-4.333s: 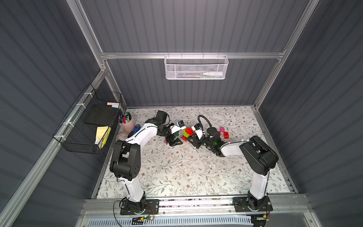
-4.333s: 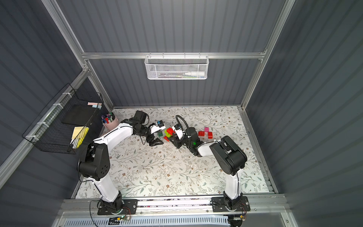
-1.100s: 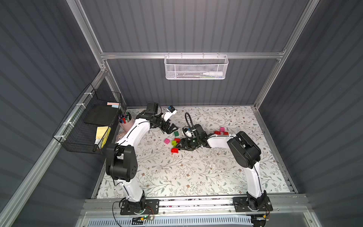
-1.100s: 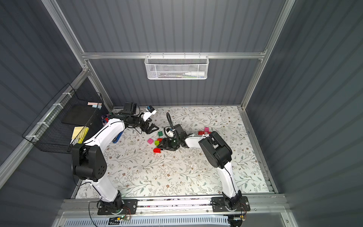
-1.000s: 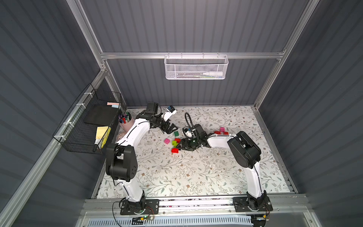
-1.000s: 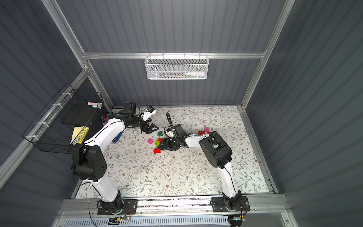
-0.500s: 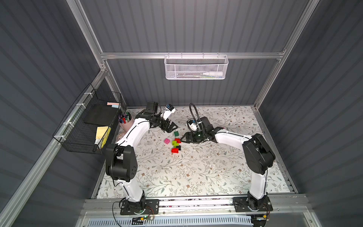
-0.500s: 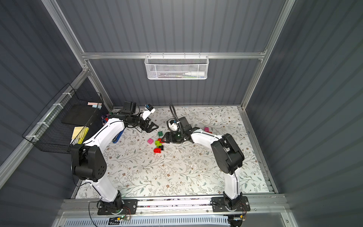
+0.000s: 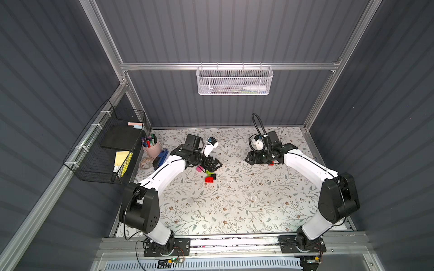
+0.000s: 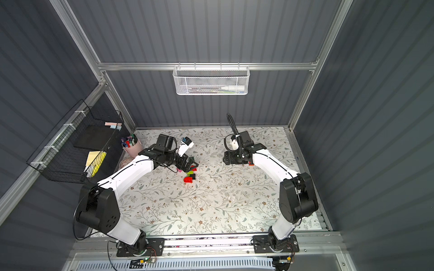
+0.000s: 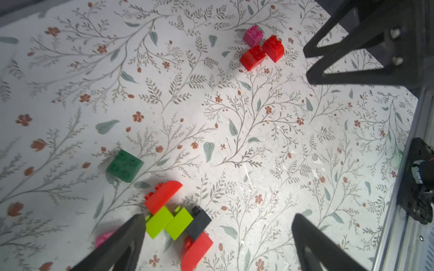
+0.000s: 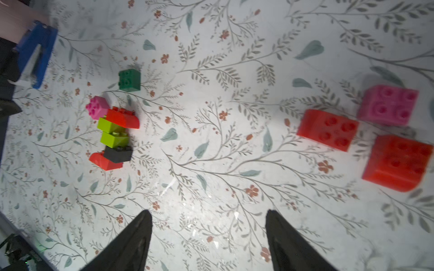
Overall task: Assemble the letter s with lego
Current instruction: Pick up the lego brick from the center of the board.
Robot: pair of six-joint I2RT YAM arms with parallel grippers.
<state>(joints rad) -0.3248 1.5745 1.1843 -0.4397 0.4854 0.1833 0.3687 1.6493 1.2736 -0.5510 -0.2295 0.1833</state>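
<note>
On floral mat (image 10: 211, 206), left gripper (image 10: 190, 166) is just beside the joined lego (image 10: 189, 176), a short row of lime, black and red bricks. The right gripper (image 10: 225, 159) is well apart from it, with a red brick (image 10: 251, 163) showing beside its arm. Pink pen cup (image 10: 133, 147) sits at the mat's left edge.

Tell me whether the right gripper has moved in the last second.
Yes. In a top view the right gripper has pulled away from the joined bricks and now sits farther from the pen cup than before.

No legible text or labels anywhere.
</note>
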